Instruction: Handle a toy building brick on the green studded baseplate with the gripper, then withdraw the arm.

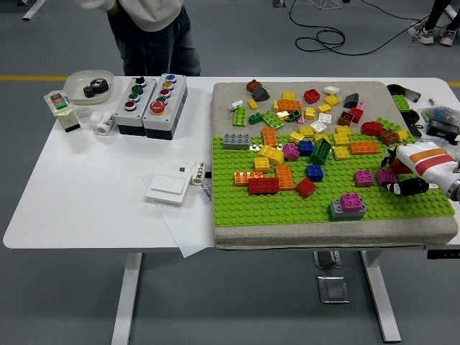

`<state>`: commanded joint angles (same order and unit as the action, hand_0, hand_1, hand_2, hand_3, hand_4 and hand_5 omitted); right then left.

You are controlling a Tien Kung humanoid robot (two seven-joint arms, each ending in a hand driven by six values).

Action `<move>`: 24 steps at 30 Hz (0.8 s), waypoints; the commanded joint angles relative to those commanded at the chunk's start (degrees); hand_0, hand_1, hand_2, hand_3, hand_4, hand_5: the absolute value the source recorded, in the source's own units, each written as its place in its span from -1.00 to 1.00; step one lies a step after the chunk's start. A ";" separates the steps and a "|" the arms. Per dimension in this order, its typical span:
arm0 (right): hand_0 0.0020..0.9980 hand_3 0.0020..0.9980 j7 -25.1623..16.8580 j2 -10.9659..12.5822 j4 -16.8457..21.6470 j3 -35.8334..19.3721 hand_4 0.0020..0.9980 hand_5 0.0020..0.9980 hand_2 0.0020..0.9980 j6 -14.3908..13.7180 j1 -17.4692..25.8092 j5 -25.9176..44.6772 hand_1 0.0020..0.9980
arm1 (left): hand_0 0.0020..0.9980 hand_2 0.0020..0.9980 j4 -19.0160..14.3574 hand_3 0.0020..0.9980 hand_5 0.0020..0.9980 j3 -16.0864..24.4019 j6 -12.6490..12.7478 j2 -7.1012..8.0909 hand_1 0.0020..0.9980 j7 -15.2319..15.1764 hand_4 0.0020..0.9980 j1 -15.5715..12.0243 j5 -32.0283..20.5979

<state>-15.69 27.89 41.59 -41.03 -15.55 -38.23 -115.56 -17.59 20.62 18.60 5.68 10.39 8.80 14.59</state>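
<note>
I see a grey floor with a yellow line, black cables, and the white worktop.

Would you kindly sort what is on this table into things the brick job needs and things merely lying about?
Belongs to the job:
green baseplate
loose bricks scattered on it and on the grey mat
right hand at the baseplate's right edge

Just lying about:
two button boxes
white bowl holding a gear
white wall switch
paper sheet
</note>
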 joint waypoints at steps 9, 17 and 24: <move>-0.45 0.13 0.11 -0.69 -1.40 0.36 0.53 -0.48 0.16 0.02 -0.24 -0.57 -0.09 | 0.20 0.31 -0.02 0.10 0.22 0.19 -0.06 -0.01 0.38 0.12 0.13 0.13 0.34; -0.46 0.13 0.23 -1.00 -2.28 0.08 0.51 -0.48 0.17 0.06 -0.16 -2.05 -0.10 | 0.20 0.31 -0.48 0.10 0.22 1.14 -0.07 0.21 0.38 1.00 0.13 0.36 2.62; -0.46 0.13 0.10 -1.08 -2.96 0.06 0.50 -0.48 0.16 -0.05 -0.09 -2.15 -0.10 | 0.20 0.31 -0.49 0.10 0.22 1.68 -0.21 0.25 0.38 1.37 0.13 0.39 3.59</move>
<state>-15.59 26.81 38.63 -40.97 -15.60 -38.32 -117.71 -18.07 22.29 18.39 5.92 11.75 9.20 18.18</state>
